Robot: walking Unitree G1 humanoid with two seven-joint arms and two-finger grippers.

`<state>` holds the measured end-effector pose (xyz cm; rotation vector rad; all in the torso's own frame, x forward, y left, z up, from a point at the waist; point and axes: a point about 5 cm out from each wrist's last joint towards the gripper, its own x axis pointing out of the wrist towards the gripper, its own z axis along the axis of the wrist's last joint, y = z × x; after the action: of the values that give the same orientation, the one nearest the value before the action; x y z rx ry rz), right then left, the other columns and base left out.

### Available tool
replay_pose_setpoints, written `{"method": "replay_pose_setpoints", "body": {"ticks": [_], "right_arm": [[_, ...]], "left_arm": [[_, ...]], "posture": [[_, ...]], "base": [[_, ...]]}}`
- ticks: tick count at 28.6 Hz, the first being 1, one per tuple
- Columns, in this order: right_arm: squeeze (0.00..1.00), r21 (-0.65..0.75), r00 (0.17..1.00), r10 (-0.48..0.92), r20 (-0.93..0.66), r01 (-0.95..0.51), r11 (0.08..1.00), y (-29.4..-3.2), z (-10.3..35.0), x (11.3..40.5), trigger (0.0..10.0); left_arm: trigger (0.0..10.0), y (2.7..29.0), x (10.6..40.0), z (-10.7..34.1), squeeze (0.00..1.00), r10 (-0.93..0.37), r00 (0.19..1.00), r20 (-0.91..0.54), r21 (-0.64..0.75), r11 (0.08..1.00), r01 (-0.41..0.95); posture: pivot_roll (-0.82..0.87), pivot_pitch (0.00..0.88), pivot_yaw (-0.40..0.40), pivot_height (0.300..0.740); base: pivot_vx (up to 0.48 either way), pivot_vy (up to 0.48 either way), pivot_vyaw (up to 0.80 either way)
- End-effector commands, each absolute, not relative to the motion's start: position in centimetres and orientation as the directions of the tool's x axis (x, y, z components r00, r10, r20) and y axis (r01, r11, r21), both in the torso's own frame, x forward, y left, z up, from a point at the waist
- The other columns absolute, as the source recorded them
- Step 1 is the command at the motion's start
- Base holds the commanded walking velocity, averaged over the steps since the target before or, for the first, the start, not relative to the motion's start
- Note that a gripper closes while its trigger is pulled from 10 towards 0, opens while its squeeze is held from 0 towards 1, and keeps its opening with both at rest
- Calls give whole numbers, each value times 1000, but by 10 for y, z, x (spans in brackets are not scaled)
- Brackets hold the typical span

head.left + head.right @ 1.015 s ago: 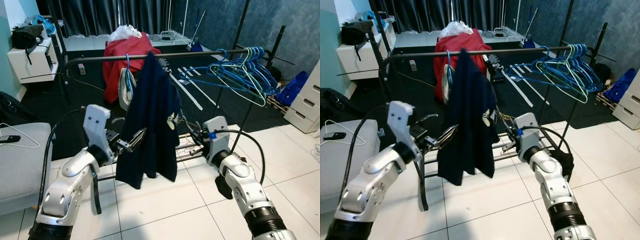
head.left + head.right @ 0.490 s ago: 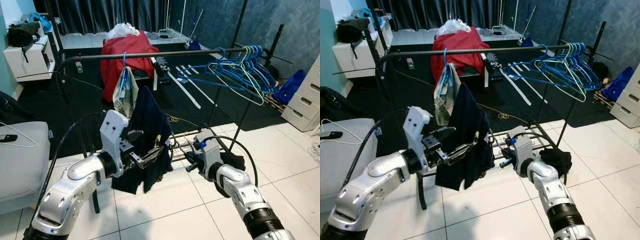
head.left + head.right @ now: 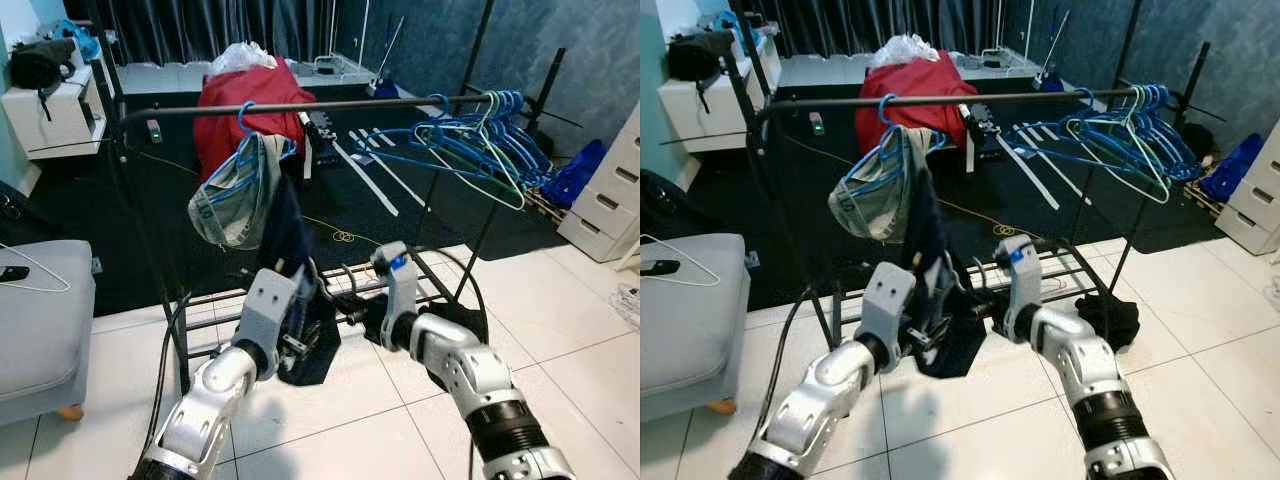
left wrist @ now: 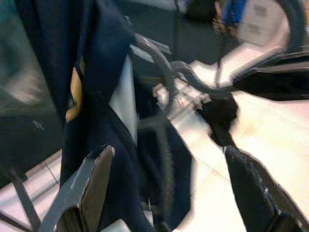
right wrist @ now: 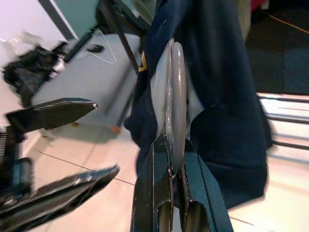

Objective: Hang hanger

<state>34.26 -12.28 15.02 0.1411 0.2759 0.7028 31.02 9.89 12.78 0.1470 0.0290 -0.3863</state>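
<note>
A navy garment on a grey wire hanger hangs low, below the black rack rail, between my two arms. In the right wrist view my right gripper is shut on the hanger's wire in front of the cloth. My left gripper is open, its fingers wide apart around the garment and a loop of wire. In the head views both grippers meet at the garment's lower half, the left gripper beside the right gripper. A blue hanger with a grey garment hangs tilted on the rail, just above.
Several blue hangers crowd the rail's right end. A red heap lies behind the rack. A grey seat stands at the left, white drawers at the right. A dark cloth lies by the rack's lower bars.
The navy garment has come down from rail height to well below the rail. Both arms dropped and drew together. The grey garment on the blue hanger has swung out to the left.
</note>
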Motion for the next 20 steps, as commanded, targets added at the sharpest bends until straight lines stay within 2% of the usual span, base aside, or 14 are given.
{"method": "replay_pose_setpoints", "body": {"ticks": [1, 6, 7, 10, 12, 20], "right_arm": [[0, 232, 707, 691, -150, -654, 720, -119, 164, 343, 10000], [0, 222, 665, 733, -143, -700, 678, -117, 170, 339, 10000], [0, 157, 628, 757, -180, -742, 652, -126, 169, 334, 10000], [0, 157, 628, 757, -180, -742, 652, -126, 169, 334, 10000], [0, 57, 611, 759, -225, -770, 636, -142, 167, 330, 10000], [0, -98, 619, 757, -210, -783, 614, -167, 177, 328, 10000]], "left_arm": [[10000, 108, 311, 119, 0, -350, 935, -53, 181, 918, 354], [10000, 119, 311, 112, 0, -316, 948, -42, 224, 922, 317], [10000, 143, 311, 115, 0, -242, 970, -9, 260, 936, 236], [10000, 143, 311, 115, 0, -242, 970, -9, 260, 936, 236], [10000, 168, 307, 120, 0, -193, 981, 28, 259, 949, 179], [10000, 186, 294, 118, 0, -250, 966, 68, 266, 938, 224]], "posture": [[-120, 82, -69, 740], [-124, 84, -69, 740], [-120, 85, -67, 740], [-120, 85, -67, 740], [-116, 87, -69, 740], [-118, 93, -68, 740]], "base": [[0, 0, 0], [0, 0, 0], [0, 0, 0], [0, 0, 0], [0, 0, 0], [0, 0, 0]]}}
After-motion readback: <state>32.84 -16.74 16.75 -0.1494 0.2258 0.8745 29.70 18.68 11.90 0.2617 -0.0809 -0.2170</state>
